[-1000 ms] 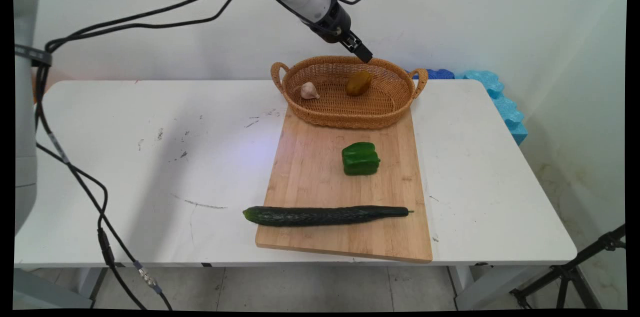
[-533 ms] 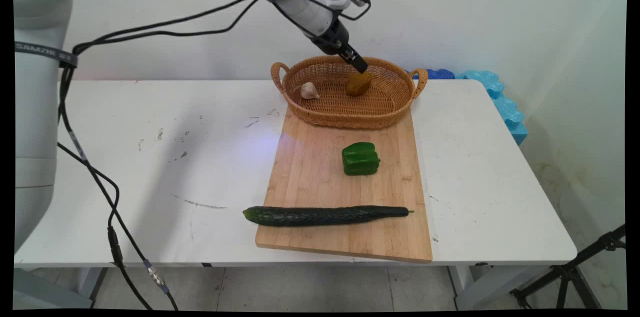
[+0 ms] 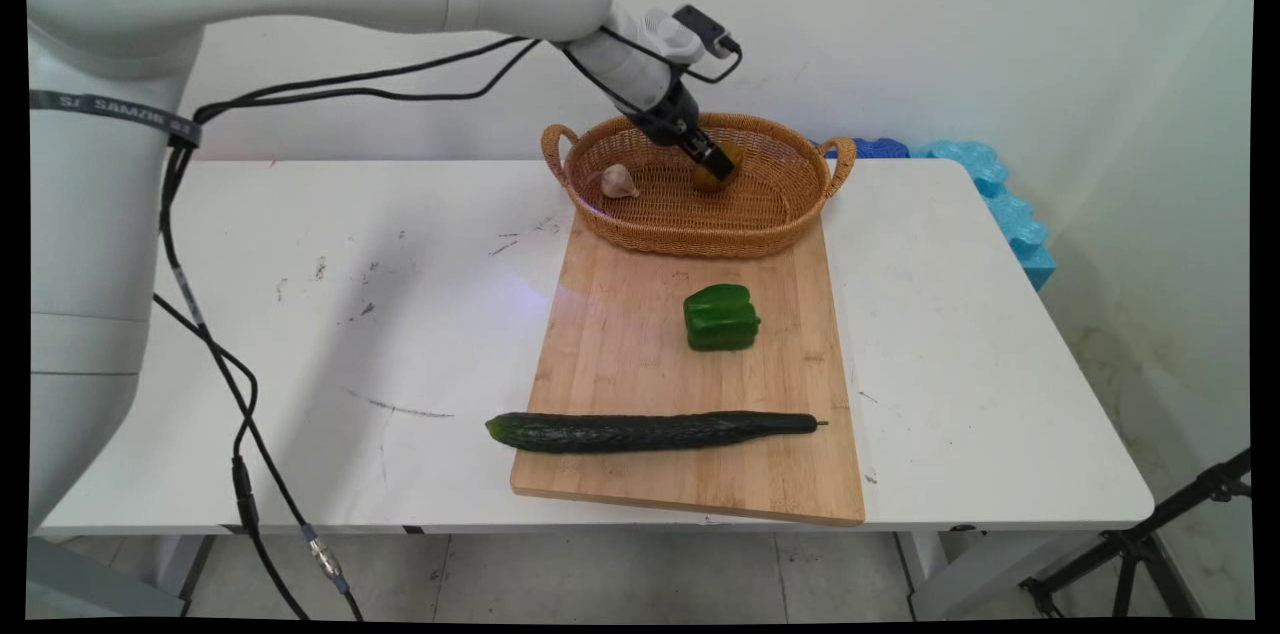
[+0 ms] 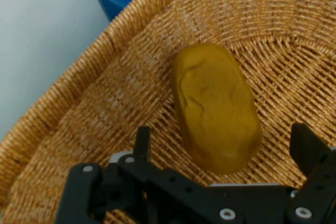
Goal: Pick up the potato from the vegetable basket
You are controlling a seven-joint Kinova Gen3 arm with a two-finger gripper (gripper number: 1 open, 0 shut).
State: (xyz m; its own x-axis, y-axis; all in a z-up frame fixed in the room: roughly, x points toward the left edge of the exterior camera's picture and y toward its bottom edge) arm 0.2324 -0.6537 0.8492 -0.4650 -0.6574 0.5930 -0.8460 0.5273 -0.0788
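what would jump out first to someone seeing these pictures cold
The gripper reaching down into the wicker basket at the table's far side, its open fingers either side of a brown potato. A garlic bulb lies to the left in the same basket. Nearer, a wooden board carries a green pepper and a long cucumber.

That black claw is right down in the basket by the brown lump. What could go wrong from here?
The open tool has its fingers either side of the potato, which lies slanted between them. If they closed, it might twist or slip out.

The tool sits low over the wicker basket, so a finger could catch the weave and drag the basket, perhaps disturbing the garlic lying in it.
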